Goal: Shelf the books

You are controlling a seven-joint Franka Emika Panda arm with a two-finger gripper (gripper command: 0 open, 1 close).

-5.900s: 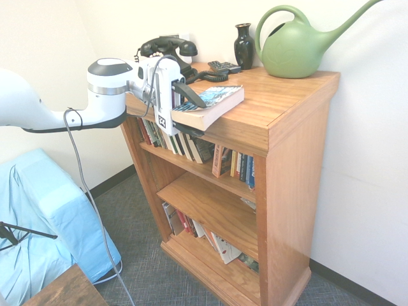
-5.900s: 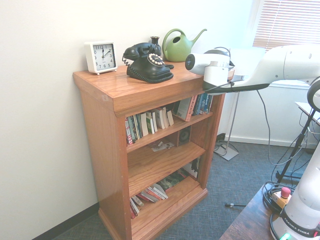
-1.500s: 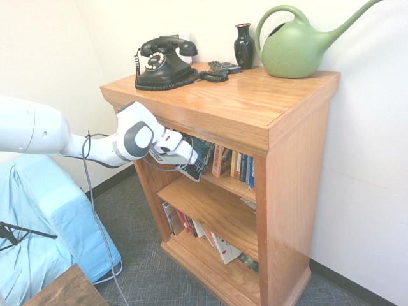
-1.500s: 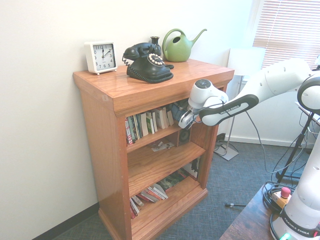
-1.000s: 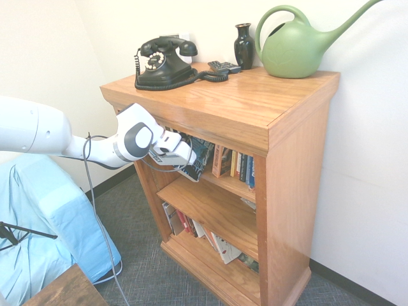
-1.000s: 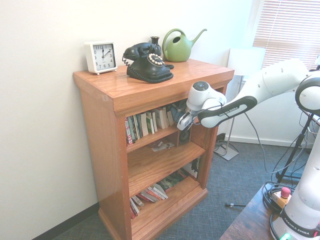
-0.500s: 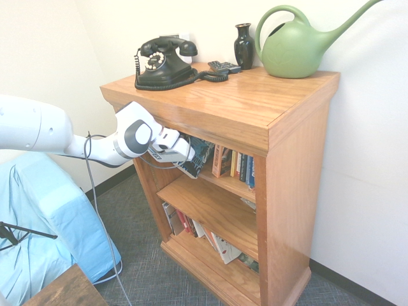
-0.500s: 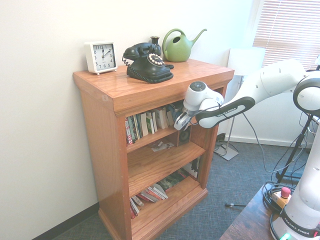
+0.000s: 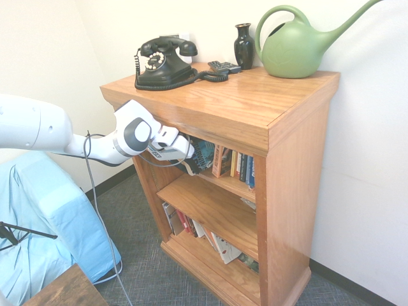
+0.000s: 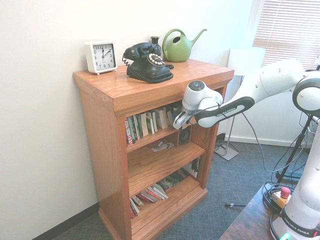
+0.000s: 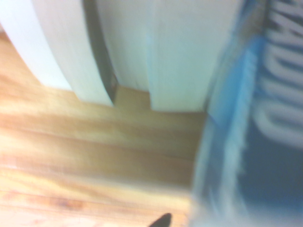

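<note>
first exterior view, blue-teal paperback (image 9: 204, 153) with white lettering upright on the shelf's (image 9: 280, 121) top tier, beside leaning books, gripper (image 9: 190, 163) at the tier's front edge, finger state unclear

The orange-brown wooden bookcase (image 9: 280, 137) is viewed from above at opposite front corners by both exterior cameras, its open tiers being shared. From the wrist, a blurred close patch of shelf board (image 11: 94, 146) is seen.
</note>
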